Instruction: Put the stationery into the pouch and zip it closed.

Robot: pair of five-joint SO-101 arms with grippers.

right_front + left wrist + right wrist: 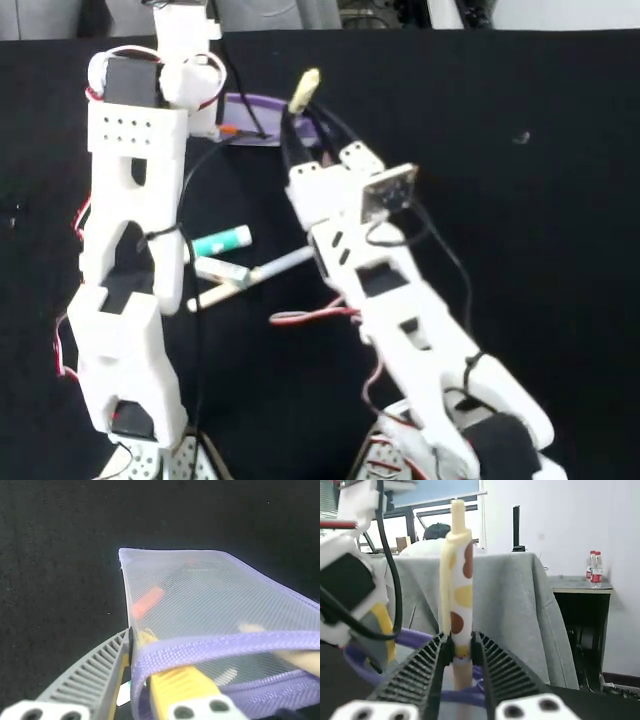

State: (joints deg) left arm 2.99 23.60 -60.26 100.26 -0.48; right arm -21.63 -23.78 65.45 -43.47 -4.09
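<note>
The mesh pouch (210,600) with purple zip tape is held up above the far side of the black tabletop (520,250). The left claw (134,639) is clenched on the corner of its open rim. An orange item (148,602) shows through the mesh inside. The right claw (458,647) grips a cream spotted pen (456,575) near its lower end and holds it upright with that end inside the pouch's mouth. Between the two arms, nearer their bases, a teal marker (222,241) and a few pale pens (228,270) lie loose on the tabletop.
</note>
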